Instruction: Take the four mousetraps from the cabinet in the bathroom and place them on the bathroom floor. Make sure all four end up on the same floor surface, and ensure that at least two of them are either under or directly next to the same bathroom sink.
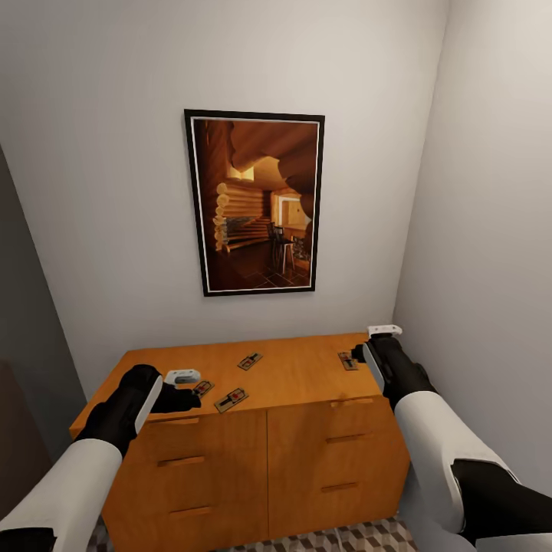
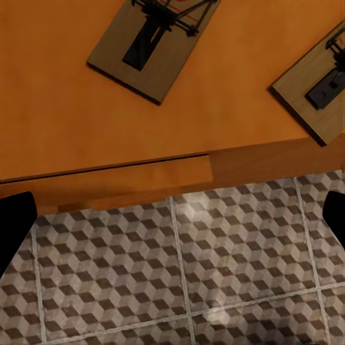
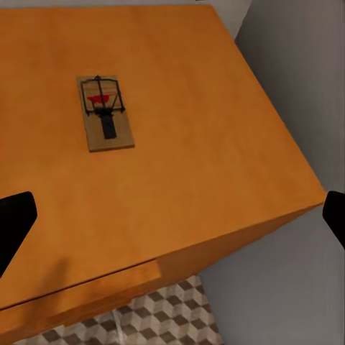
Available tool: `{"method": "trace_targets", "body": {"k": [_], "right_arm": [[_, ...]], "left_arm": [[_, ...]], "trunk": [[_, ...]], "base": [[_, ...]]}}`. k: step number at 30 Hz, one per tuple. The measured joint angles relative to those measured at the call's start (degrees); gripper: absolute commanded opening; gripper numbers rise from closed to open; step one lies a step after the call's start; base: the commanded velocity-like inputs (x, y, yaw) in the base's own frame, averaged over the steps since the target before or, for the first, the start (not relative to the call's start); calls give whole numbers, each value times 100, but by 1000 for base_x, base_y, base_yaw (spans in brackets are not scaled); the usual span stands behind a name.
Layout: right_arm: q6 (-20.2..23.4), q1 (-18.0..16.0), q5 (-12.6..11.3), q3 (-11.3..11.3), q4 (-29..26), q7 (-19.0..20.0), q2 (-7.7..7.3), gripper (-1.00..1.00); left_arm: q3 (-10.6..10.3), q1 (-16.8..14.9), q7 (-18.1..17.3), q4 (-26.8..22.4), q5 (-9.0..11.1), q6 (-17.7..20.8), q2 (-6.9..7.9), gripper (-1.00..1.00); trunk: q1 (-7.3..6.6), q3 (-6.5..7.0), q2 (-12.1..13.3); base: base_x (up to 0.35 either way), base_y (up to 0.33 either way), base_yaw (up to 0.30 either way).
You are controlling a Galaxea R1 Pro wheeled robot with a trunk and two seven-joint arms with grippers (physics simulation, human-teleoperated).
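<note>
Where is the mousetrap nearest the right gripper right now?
In the head view, that mousetrap lies flat on the cabinet top's right end, just left of the right gripper.

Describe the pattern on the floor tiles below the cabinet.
The floor has a brown, beige and white 3D-cube print with pale grout lines, clearest in the left wrist view.

My cabinet (image 1: 291, 383) top looks like smooth orange-brown wood with a soft satin sheen. The mousetraps (image 3: 106, 113) are paler matt wooden boards with dark metal wire. The floor (image 2: 180, 273) is tiled — patterned, faintly glossy.
</note>
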Motion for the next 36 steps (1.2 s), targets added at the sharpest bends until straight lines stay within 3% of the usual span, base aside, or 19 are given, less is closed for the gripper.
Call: {"method": "trace_targets", "body": {"k": [8,14,31,36], "right_arm": [[-30,-138,-9,-3,143,-5,-27,100],[-126,-616,-14,7,932,-4,-4,100],[-327,-752,-45,17,1304,-18,28,100],[-473,-1012,-83,-38,1918,-47,11,100]], "left_arm": [[-19,0,29,-61,0,0,-12,100],[-31,-5,42,-163,-22,7,-20,100],[-44,-7,29,-475,-47,10,-39,100],[-60,-5,39,-485,-58,10,-76,100]], "trunk": [[0,0,0],[0,0,0],[0,0,0],[0,0,0]], "base": [[0,0,0],[0,0,0],[0,0,0],[0,0,0]]}}
